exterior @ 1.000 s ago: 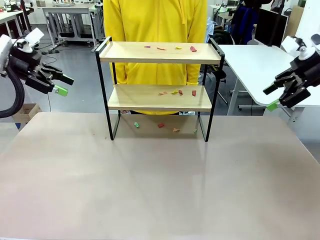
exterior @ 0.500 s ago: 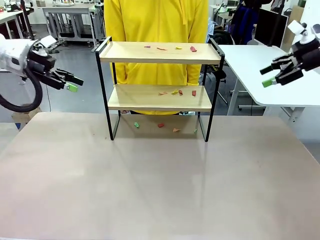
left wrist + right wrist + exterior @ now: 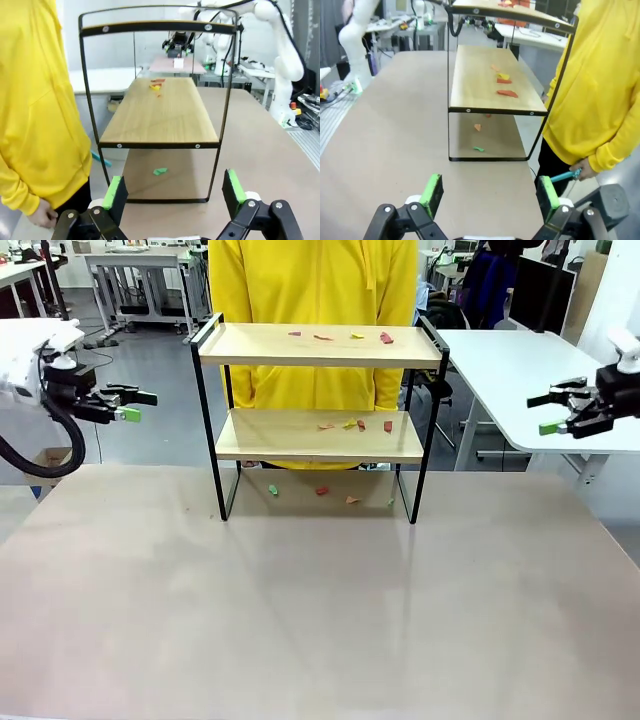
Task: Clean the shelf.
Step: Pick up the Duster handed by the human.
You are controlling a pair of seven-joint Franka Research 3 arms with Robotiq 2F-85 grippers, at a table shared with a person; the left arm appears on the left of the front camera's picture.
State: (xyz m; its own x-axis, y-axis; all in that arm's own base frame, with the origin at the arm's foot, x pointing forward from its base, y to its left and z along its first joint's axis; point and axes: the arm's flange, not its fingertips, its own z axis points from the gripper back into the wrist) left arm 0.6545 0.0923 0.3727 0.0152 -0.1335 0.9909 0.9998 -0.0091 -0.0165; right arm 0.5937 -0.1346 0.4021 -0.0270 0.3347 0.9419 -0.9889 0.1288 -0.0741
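The shelf [image 3: 280, 434] stands on the far part of the brown worktop [image 3: 300, 620], midway between the two arms, with its legs on the worktop and its two wooden boards level. A person in a yellow hooded top [image 3: 310, 290] stands just behind it.

Small coloured scraps [image 3: 322, 337] lie in a row from just left of the middle to the right part of the upper board [image 3: 250, 344]. A few more sit on the lower board [image 3: 260, 436], right of its middle. Others lie on the worktop beneath the shelf, between its legs.

The left tool [image 3: 138, 406] hangs in the air off the shelf's left end, well apart from it and about level with the gap between the boards. Its fingers point toward the shelf. In its wrist view the left tool [image 3: 174, 192] is spread wide with nothing between the green pads [image 3: 114, 193], and it looks along the shelf from the end.

The right tool [image 3: 542, 414] hangs off the right end at much the same height, also well apart. It too is spread wide and holds nothing [image 3: 489, 192]. In that view the person's hand [image 3: 583, 170] holds a thin teal object [image 3: 564, 175] at the far side of the worktop.
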